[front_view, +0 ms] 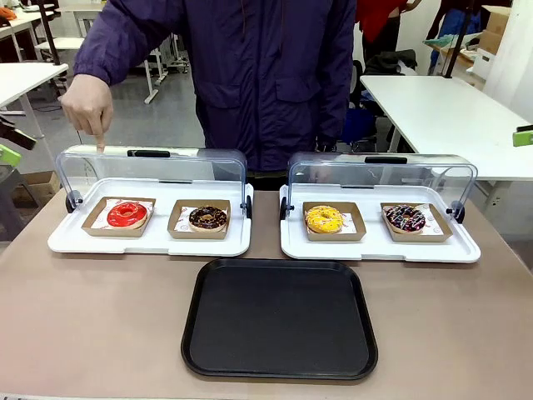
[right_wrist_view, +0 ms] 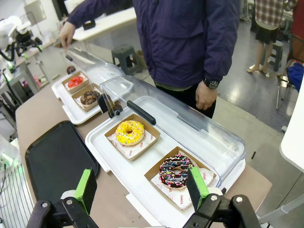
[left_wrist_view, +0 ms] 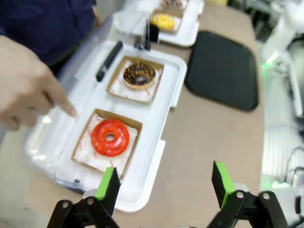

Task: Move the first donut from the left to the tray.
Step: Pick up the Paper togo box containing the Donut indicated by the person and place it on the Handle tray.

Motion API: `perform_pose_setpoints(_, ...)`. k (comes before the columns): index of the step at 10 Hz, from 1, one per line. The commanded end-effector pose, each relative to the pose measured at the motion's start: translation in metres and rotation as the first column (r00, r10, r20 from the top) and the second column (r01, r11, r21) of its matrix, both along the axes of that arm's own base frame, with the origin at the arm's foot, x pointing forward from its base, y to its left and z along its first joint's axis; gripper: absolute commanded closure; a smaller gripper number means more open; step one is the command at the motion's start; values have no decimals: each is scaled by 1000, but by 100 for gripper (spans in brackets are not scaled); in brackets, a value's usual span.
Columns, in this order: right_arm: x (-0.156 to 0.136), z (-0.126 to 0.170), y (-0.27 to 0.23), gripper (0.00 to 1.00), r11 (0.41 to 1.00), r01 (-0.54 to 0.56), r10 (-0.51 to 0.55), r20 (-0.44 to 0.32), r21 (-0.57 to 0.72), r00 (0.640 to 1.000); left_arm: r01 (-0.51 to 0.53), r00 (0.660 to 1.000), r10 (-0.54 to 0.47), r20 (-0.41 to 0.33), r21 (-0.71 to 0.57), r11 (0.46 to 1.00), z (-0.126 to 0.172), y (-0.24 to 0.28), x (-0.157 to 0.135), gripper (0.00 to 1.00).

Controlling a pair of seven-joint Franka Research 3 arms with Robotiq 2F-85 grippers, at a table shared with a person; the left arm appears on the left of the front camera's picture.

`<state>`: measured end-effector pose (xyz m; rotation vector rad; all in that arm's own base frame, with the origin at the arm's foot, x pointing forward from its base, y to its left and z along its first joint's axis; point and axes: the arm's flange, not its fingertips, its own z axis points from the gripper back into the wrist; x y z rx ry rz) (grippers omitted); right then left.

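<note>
Wide-apart left end effector (left_wrist_view: 164, 176), first donut (left_wrist_view: 110, 137) just ahead (offset toward one finger)

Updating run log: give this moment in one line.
red donut: in holder | left jaws: open | right jaws: open | hand: pointing toward donut

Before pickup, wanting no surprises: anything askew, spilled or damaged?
Nothing stands out. The glossy red-glazed ring donut sits flat in its brown cardboard holder, the clear domed lid stands open, and the large black plastic tray looks intact.
</note>
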<state>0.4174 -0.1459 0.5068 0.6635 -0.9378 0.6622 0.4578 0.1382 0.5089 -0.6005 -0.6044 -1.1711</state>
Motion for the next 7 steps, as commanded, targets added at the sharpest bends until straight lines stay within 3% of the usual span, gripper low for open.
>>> perform_pose_setpoints(1,2,1,0,0,1000,-2,1,21,16,1000,51,998,-44,-42,183,982,1,-22,16,0)
perform_pose_setpoints(4,2,1,0,0,1000,-2,1,21,16,1000,132,991,-117,-64,375,918,-32,-67,28,0)
perform_pose_setpoints(5,2,1,0,0,1000,-2,1,21,16,1000,114,992,-124,-6,439,891,-48,-75,28,0)
perform_pose_setpoints(7,2,1,0,0,1000,-2,1,21,16,1000,134,989,-151,5,436,890,-80,-75,32,0)
